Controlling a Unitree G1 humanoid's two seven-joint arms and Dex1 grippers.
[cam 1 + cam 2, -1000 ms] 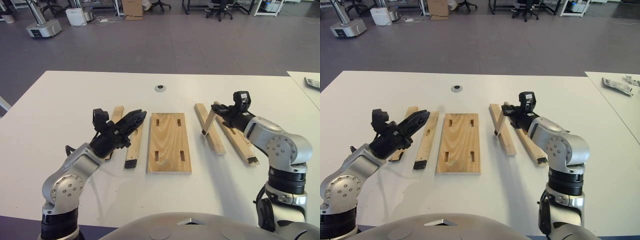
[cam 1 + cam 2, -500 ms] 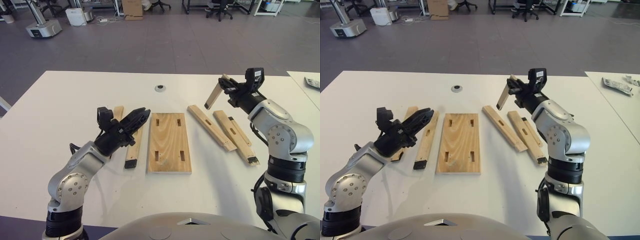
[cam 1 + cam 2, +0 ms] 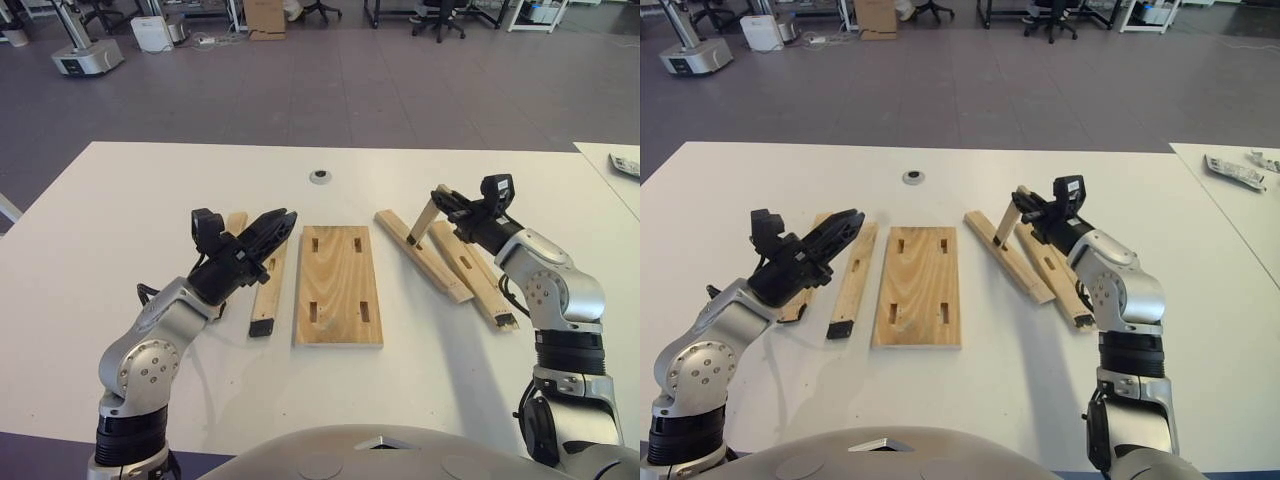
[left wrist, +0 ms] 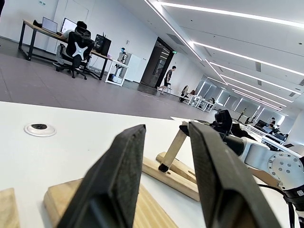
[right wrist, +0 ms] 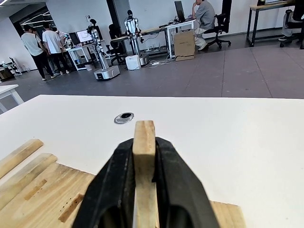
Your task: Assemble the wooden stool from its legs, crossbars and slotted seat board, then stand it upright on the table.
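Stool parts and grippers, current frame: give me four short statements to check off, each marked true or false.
1. The right gripper is shut on a crossbar, which it holds tilted. True.
2. The seat board stands on its edge. False: it lies flat on the table.
3. The left gripper is open and holds nothing. True.
4. The seat board has two slots. False: four slots show in it.
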